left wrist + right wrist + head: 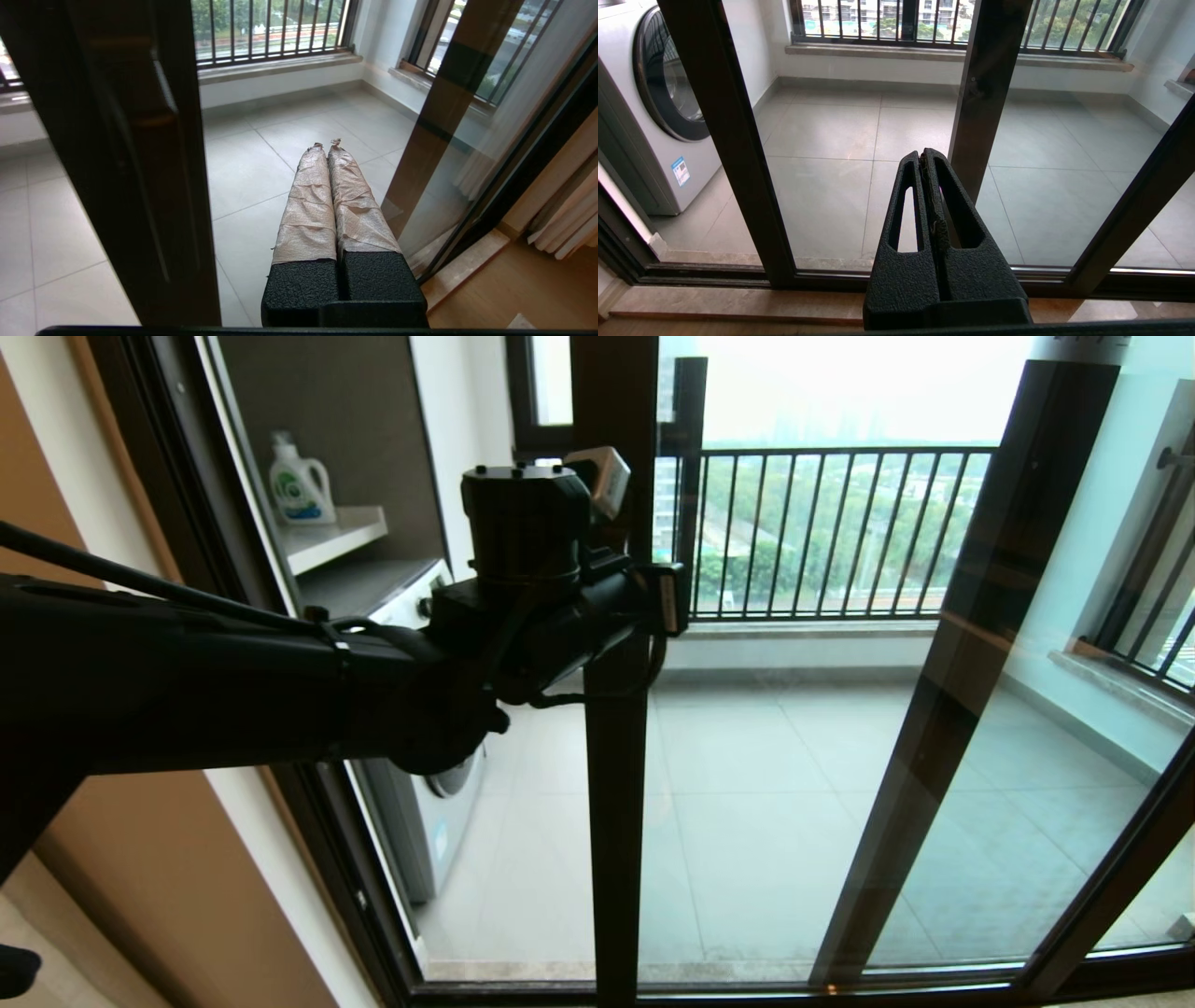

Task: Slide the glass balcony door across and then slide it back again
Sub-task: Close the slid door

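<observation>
The glass balcony door (611, 821) shows as a dark upright in the middle of the head view, with its glass to the right. An open gap lies to the left of that upright. My left arm (523, 616) reaches across at about chest height to the upright and hides its own fingers there. In the left wrist view the left gripper (325, 143) is shut and empty. Its taped fingers (308, 205) lie close beside the door upright (135, 177), just past the short bar handle (164, 88). The right gripper (923, 153) is shut, held low before the glass, right of the upright (724, 140).
A washing machine (429, 812) stands left on the balcony under a shelf with a detergent bottle (299, 485). A second dark-framed glass panel (971, 663) stands to the right. A black railing (822, 532) closes the balcony's far side. Curtains (570, 219) hang at the right.
</observation>
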Robot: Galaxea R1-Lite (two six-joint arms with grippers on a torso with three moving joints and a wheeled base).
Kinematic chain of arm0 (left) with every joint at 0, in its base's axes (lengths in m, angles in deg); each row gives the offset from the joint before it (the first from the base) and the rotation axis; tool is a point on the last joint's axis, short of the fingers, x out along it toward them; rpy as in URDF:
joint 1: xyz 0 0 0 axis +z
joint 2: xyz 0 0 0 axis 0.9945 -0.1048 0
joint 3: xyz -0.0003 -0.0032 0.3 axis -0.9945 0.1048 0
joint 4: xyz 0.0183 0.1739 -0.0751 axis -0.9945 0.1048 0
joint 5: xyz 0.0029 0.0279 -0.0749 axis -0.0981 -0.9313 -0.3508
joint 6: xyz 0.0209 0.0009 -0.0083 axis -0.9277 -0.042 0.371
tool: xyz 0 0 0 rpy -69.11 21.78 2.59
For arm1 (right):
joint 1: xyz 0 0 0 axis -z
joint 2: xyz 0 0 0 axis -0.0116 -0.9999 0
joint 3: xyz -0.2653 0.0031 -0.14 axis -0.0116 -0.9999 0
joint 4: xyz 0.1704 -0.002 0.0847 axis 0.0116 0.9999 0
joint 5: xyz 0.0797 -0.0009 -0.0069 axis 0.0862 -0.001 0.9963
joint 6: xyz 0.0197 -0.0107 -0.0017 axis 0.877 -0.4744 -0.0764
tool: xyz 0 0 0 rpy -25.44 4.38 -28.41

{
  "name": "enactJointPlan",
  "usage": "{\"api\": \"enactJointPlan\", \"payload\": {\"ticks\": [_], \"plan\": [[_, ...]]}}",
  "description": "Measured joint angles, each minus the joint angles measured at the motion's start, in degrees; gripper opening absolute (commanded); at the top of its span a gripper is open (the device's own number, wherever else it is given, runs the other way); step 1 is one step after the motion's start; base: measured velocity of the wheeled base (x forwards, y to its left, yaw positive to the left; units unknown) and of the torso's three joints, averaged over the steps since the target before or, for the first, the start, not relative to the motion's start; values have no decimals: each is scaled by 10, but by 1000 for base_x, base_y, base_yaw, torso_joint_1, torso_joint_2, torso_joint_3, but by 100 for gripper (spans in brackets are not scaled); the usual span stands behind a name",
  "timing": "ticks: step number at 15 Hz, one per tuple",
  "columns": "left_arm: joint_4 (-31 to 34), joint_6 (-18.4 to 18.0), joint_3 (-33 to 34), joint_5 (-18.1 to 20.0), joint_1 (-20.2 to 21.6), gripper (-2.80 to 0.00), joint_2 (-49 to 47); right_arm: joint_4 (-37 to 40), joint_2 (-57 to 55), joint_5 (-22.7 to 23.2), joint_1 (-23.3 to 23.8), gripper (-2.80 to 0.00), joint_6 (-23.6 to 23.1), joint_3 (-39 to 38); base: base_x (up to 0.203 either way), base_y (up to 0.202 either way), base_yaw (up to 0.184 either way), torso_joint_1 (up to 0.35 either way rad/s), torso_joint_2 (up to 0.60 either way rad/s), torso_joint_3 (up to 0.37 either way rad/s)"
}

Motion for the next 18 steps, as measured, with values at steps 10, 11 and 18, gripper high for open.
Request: {"api": "enactJointPlan", "payload": {"ticks": [10, 11, 18], "plan": [[-4, -68, -99, -138, -6, -280, -97, 0, 0, 0, 0, -280, 0, 0, 0, 0, 0, 0, 0, 0], [-5, -69, -103, -141, -3, -280, -99, 0, 0, 0, 0, -280, 0, 0, 0, 0, 0, 0, 0, 0], [-3, -93, -110, -216, 26, -280, -108, 0, 0, 0, 0, -280, 0, 0, 0, 0, 0, 0, 0, 0]]}}
